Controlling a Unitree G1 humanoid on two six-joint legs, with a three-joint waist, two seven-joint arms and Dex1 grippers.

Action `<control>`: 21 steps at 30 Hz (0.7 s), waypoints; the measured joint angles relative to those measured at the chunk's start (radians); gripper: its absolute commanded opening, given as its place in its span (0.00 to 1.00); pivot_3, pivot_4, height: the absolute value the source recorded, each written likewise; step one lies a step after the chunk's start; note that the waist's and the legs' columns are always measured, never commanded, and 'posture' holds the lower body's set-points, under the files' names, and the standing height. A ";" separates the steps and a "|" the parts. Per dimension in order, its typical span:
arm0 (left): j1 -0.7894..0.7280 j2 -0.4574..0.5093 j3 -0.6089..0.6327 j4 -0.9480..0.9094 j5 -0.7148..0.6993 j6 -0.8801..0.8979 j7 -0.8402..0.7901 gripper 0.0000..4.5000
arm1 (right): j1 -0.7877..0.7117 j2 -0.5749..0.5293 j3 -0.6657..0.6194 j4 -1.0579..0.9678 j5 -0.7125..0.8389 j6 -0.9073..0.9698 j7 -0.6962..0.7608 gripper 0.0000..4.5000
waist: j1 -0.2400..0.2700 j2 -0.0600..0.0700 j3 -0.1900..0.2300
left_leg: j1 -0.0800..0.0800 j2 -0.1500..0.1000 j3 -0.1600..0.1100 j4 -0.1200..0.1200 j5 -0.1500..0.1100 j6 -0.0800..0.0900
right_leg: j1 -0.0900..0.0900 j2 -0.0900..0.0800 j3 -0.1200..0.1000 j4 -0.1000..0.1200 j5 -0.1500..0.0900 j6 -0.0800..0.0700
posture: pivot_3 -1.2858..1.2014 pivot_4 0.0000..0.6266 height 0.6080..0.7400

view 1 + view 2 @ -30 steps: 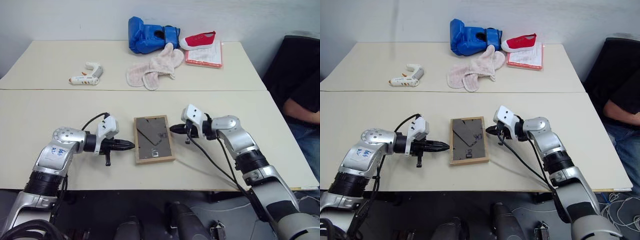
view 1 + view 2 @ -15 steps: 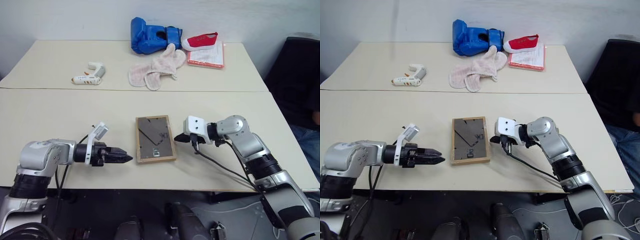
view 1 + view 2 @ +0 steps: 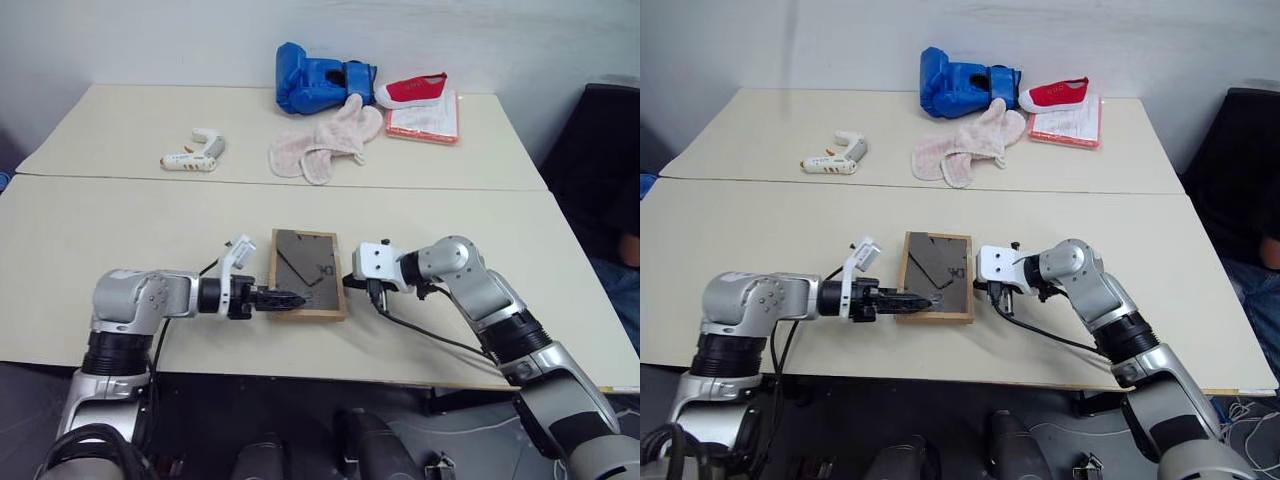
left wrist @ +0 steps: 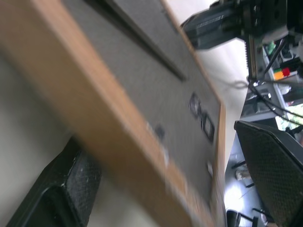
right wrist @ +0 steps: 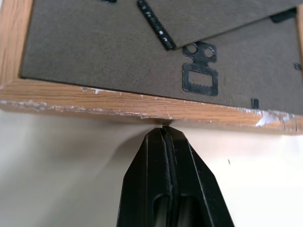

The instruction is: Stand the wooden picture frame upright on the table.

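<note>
I see the small light-wood picture frame (image 3: pixel 307 273) lying face down, dark back panel up, on the cream bench (image 3: pixel 120 220) between my arms, its long axis running away from me. My left end effector (image 3: pixel 290 299), fingers spread, straddles the frame's near-left edge. My right end effector (image 5: pixel 166 137), pinched shut and empty, touches the opposite edge.
</note>
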 measured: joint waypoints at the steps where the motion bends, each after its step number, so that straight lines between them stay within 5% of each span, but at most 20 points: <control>1: -0.003 -0.014 0.007 0.007 -0.003 0.002 0.008 0.95 | 0.000 0.002 0.000 -0.001 -0.001 0.002 -0.001 0.00 | -0.001 0.000 0.000 | 0.000 0.000 0.000 0.000 0.000 0.000 | 0.000 0.000 0.000 0.000 0.000 0.000 | 0.52 0.24 1.00; 12: 0.007 0.037 0.034 -0.012 -0.082 0.032 -0.024 0.26 | 0.017 0.002 -0.003 -0.003 0.003 0.005 -0.025 0.00 | -0.028 -0.001 0.001 | -0.001 0.001 0.000 0.000 0.001 -0.003 | -0.002 0.000 -0.001 0.000 0.000 0.000 | 0.52 0.24 1.00; 16: 0.003 0.055 0.040 -0.017 -0.093 0.020 -0.033 0.24 | 0.016 0.002 -0.047 -0.012 0.056 0.071 -0.023 0.08 | -0.031 -0.001 0.001 | -0.002 0.001 0.000 0.000 0.001 -0.003 | -0.003 0.000 -0.001 0.000 0.000 0.000 | 0.52 0.24 1.00; 21: -0.004 0.068 0.057 -0.017 -0.094 0.011 -0.028 0.24 | 0.000 -0.064 -0.180 -0.190 0.267 0.375 0.061 0.41 | -0.028 -0.001 0.001 | -0.005 0.001 -0.001 0.000 0.001 -0.003 | -0.006 0.000 -0.001 0.002 0.000 0.000 | 0.52 0.24 1.00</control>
